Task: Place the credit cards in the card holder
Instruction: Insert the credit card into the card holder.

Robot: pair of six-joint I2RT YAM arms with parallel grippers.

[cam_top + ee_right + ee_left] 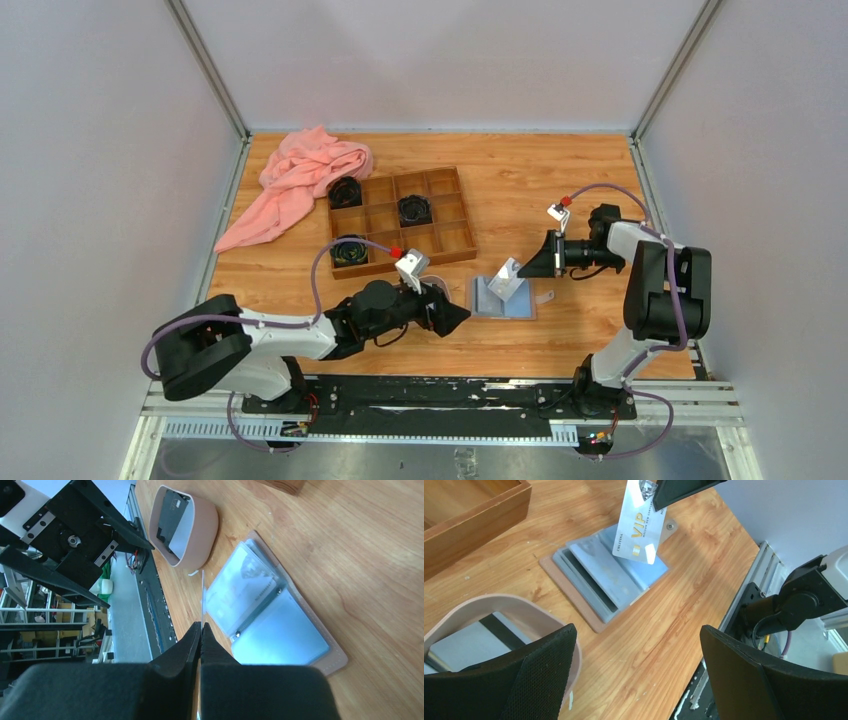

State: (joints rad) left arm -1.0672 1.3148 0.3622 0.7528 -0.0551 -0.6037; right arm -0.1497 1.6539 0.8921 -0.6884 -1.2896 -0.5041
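Top external: right pincer [523, 270], pointing left, pinches card [506, 281] over card holder [486, 299].

A wooden table [560, 180] is covered at its back left by a pink cloth [300, 175] and a box [450, 237]. An open card holder [589, 587] and a tray [202, 530] are laid side by side nearer the front.

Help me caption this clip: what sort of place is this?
Likely a robot lab test cell: wooden tabletop boxed in by plain white panels, left arm and right arm bolted to a rail.
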